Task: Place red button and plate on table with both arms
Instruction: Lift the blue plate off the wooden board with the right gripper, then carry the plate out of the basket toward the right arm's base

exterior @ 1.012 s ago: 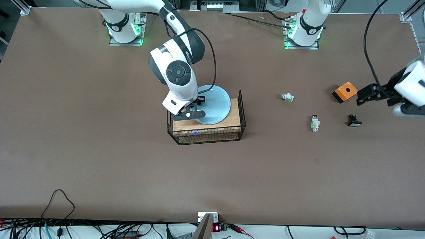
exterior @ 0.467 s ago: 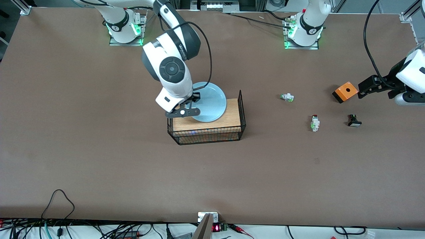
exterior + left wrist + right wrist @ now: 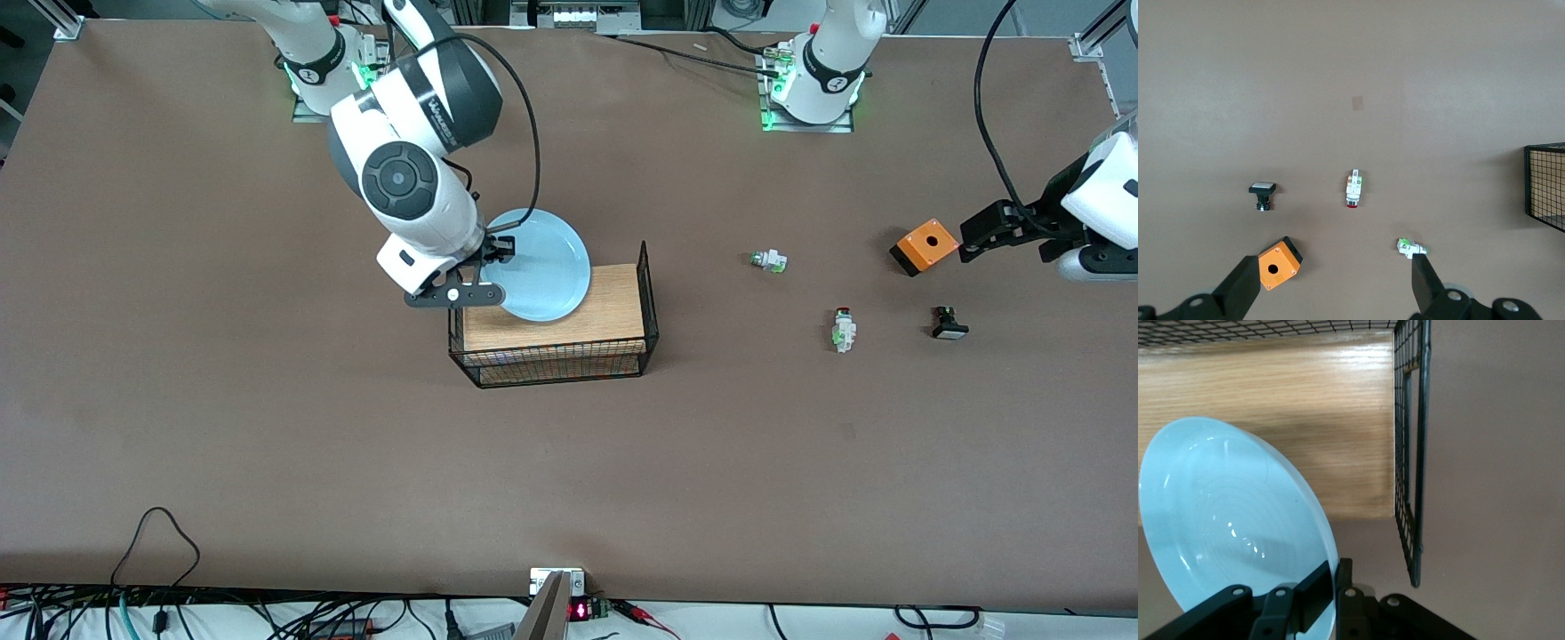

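Brown and matte, the counter (image 3: 267, 427) filled the front view, cables lining its nearest edge. Toward the right arm's end, the right claw (image 3: 487, 277) was clenched on the rim of the plate (image 3: 542, 265), holding it tilted in the air over the wood-topped wire rack (image 3: 556, 333). With so narrow a bite on a smooth rim, I judged the plate could swing or slip out, or clip the rack's raised mesh side if carried that way. Well apart from that claw, toward the left arm's end, lay the white-green part (image 3: 768, 260), then the red button (image 3: 843, 328), the black part (image 3: 949, 324) and the orange box (image 3: 924, 247). The left claw (image 3: 973, 246) hung released just beside the orange box, with the button near it; descending from there, a finger might knock the box or grab the wrong part.
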